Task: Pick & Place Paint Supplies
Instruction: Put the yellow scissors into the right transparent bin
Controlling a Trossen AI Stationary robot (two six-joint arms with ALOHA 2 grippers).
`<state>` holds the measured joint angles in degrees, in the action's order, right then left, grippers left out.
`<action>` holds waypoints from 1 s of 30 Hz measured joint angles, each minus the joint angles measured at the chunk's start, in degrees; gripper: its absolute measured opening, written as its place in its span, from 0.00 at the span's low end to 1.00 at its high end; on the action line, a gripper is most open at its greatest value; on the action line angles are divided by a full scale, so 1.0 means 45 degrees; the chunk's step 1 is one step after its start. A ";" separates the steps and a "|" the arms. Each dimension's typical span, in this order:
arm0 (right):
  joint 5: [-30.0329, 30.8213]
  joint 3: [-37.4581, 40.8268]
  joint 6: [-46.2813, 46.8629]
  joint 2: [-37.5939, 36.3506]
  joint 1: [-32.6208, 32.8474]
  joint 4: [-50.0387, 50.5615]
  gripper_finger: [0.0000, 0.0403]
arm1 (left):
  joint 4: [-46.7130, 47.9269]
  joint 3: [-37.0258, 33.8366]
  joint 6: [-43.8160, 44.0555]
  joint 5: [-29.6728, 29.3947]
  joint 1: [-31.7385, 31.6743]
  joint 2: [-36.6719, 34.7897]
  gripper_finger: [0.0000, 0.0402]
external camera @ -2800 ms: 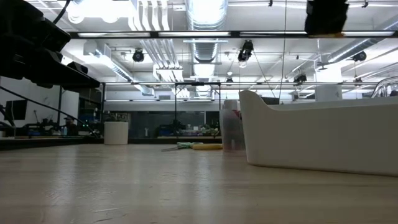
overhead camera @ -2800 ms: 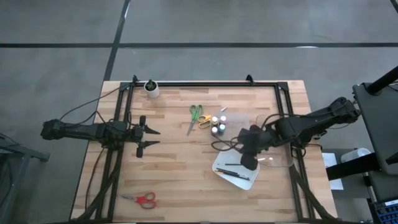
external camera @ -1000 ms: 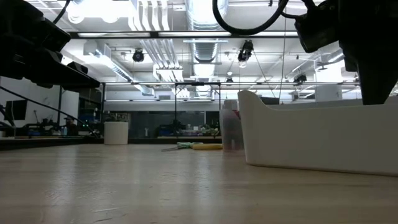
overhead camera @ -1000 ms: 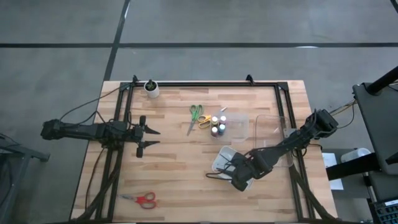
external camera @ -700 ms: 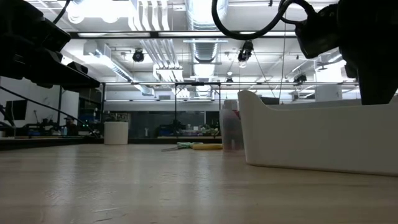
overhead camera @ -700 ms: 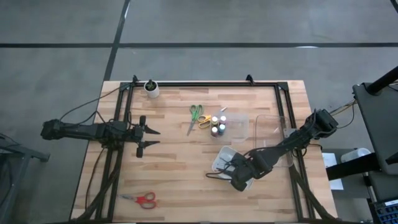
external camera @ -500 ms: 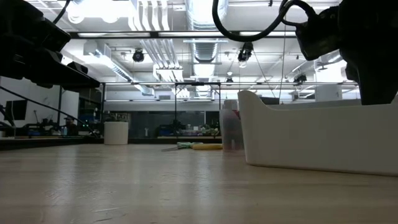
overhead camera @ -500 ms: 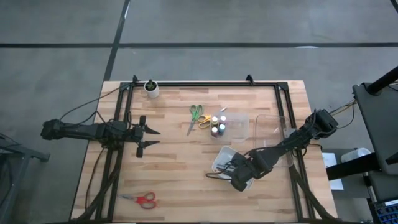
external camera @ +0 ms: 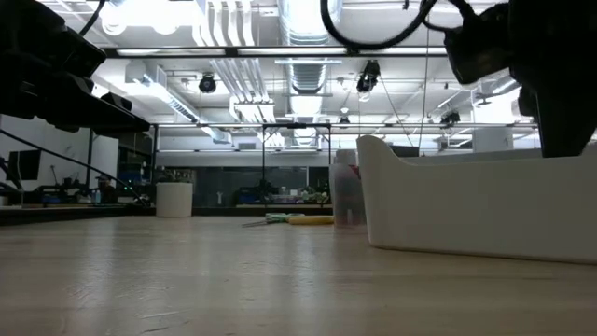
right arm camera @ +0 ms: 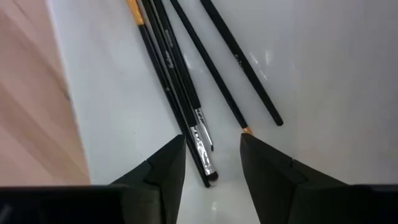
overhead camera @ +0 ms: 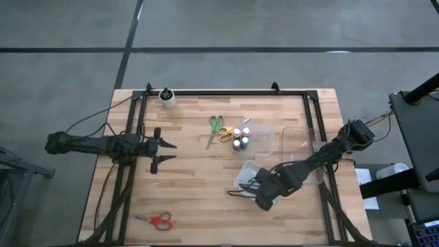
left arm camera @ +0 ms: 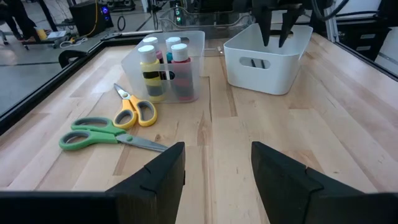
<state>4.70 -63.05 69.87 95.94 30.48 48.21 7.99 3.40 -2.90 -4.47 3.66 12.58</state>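
Several thin dark brushes [right arm camera: 186,93] lie flat on the floor of the white tray [overhead camera: 244,175]. My right gripper [right arm camera: 212,140] stands open, pointing down into the tray's near end [overhead camera: 264,197]. Its fingers stand on either side of the brushes' ends, and I see no touch. Paint bottles [left arm camera: 163,62] stand in a clear box [overhead camera: 257,137]. Green scissors [left arm camera: 102,138] and yellow scissors [left arm camera: 134,109] lie flat beside it. Red scissors [overhead camera: 159,219] lie near the front edge. My left gripper [overhead camera: 167,151] waits open at the table's left, holding nothing.
A white round cup [overhead camera: 167,98] stands at the far left corner. A second clear box [overhead camera: 298,144] sits right of the bottles. A black frame [overhead camera: 226,92] runs along the table's far and side edges. Bare wood lies between the two grippers.
Since the earliest frame my right gripper has gone toward the table's near edge and down into the tray's near end. Over the last second it has moved only slightly. The tray has stayed where it was.
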 joint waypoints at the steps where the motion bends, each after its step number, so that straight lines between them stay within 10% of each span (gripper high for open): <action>1: 0.0040 0.0000 0.0000 -0.0110 0.0000 0.0004 0.37 | 0.0002 0.0002 0.0000 -0.0005 0.0000 0.0005 0.46; 11: 0.2148 -0.0010 -0.1187 -0.2116 0.0000 0.0228 0.37 | 0.0002 0.0000 0.0000 0.0000 0.0005 0.0002 0.46; 20: 0.4874 -0.0071 -0.5531 -0.3753 -0.0099 0.0176 0.37 | 0.0000 0.0002 0.0000 -0.0002 0.0002 0.0000 0.46; 30: 0.4917 -0.0135 -1.0860 -0.4497 -0.1938 -0.0092 0.37 | 0.0003 0.0000 0.0000 -0.0003 0.0002 0.0000 0.46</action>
<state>26.82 -63.65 21.00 75.70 21.76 47.79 8.00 3.40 -2.90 -4.48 3.67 12.58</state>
